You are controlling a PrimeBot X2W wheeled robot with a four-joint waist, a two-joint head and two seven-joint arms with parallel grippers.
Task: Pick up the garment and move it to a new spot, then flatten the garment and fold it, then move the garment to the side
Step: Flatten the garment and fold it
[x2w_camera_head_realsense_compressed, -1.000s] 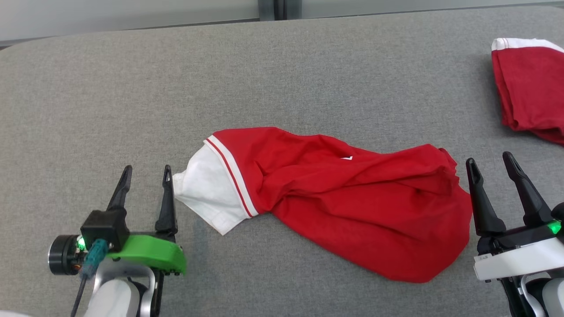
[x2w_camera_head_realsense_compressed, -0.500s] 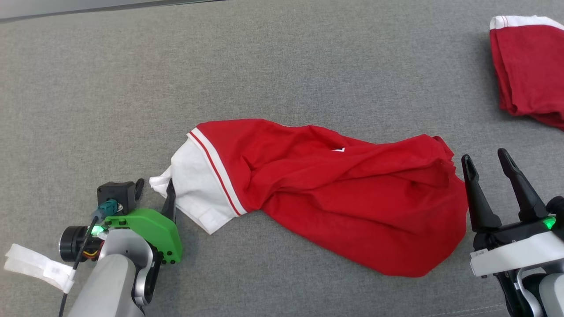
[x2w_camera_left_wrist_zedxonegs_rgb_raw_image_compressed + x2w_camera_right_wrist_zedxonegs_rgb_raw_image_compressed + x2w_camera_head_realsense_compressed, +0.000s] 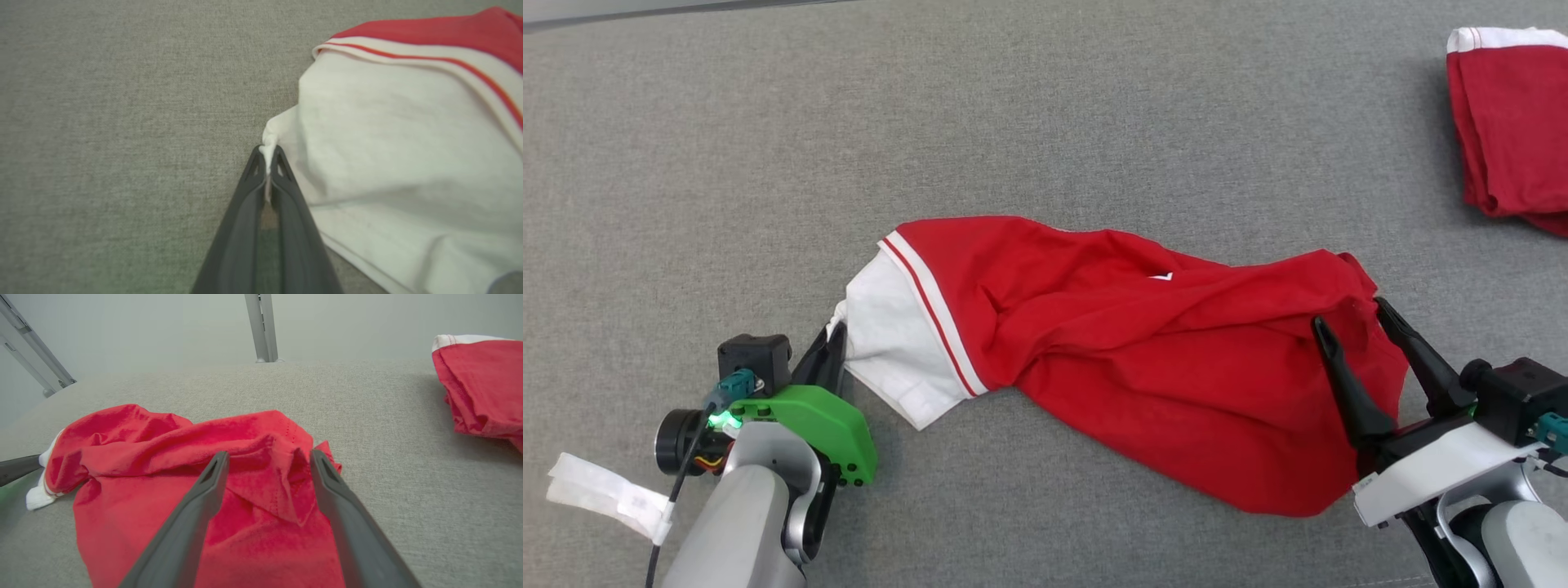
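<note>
A crumpled red garment (image 3: 1143, 359) with a white, red-striped end lies across the middle of the grey surface. My left gripper (image 3: 833, 336) is shut on the tip of that white end, and the left wrist view shows white cloth (image 3: 367, 134) pinched between the fingertips of the gripper (image 3: 268, 153). My right gripper (image 3: 1347, 314) stands open over the garment's right end. In the right wrist view its gripper (image 3: 267, 457) has the two fingers straddling a raised red fold (image 3: 282, 473), with the garment (image 3: 171, 457) spreading to the left.
A second red garment (image 3: 1511, 122) with a white edge lies folded at the far right, also visible as a red pile (image 3: 478, 384) in the right wrist view. Metal frame legs (image 3: 261, 326) stand beyond the far edge of the grey fabric surface (image 3: 1045, 122).
My left gripper dropped to the white tip and shut on it. My right gripper moved left over the garment's right end, staying open. The head camera tilted down.
</note>
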